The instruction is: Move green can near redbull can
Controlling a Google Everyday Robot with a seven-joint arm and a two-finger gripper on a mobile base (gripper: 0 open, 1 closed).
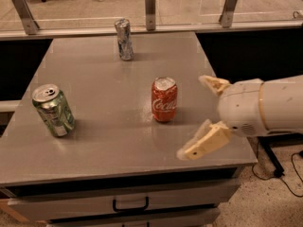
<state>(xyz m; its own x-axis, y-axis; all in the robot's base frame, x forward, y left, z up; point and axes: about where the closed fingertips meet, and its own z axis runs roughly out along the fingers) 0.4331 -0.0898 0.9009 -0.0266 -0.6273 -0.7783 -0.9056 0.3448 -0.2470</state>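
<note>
The green can [53,110] stands upright, slightly tilted, near the left front of the grey table [109,79]. The redbull can [124,39], slim, silver and dented, stands at the far middle of the table. My gripper [196,117] hovers over the table's right front part, to the right of a red Coca-Cola can, far from the green can. Its two cream fingers [204,143] are spread wide apart and hold nothing.
A red Coca-Cola can [164,100] stands upright in the middle of the table, between my gripper and the green can. A metal rail with posts [150,3] runs behind the table. A drawer with a black handle [130,205] is below the front edge.
</note>
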